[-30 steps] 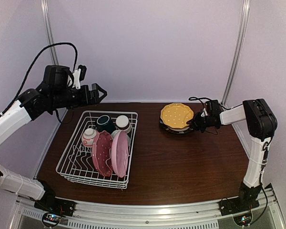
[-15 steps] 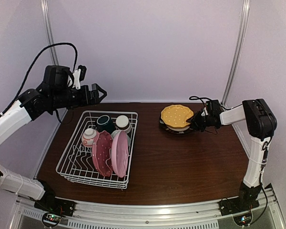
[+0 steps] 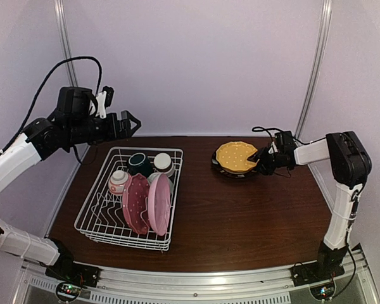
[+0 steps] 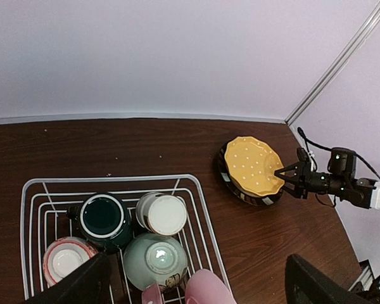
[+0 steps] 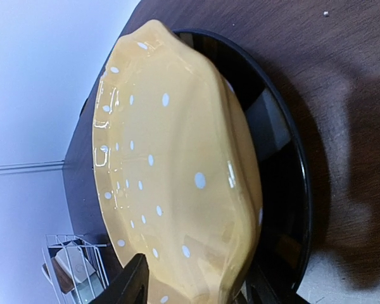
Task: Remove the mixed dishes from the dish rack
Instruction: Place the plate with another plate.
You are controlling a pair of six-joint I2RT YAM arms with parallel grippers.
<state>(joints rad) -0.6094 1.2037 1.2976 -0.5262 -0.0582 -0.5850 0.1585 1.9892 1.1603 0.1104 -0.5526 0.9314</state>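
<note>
The white wire dish rack (image 3: pixel 88 218) sits left on the table. In it a red-pink dotted plate (image 3: pixel 136 204) and a light pink plate (image 3: pixel 158 204) stand on edge. Behind them are a dark green cup (image 4: pixel 102 216), a beige-brown cup (image 4: pixel 161 214), a white-red cup (image 4: pixel 64 259) and an upturned pale green bowl (image 4: pixel 155 259). At the back right a yellow dotted plate (image 3: pixel 235 155) lies on a black plate (image 5: pixel 285 190). My right gripper (image 3: pixel 261 158) is open, its jaws either side of the yellow plate's right rim. My left gripper (image 3: pixel 130 121) hangs open above the rack's far end.
The brown table (image 3: pixel 240 221) ends at white walls behind and at both sides. A metal post (image 3: pixel 313 69) stands in the back right corner. A black cable (image 3: pixel 266 132) loops from the right wrist near the stacked plates.
The yellow plate has come down from a tilt to rest on the dark plate. My right gripper's jaws have spread apart from it. The left arm has not moved.
</note>
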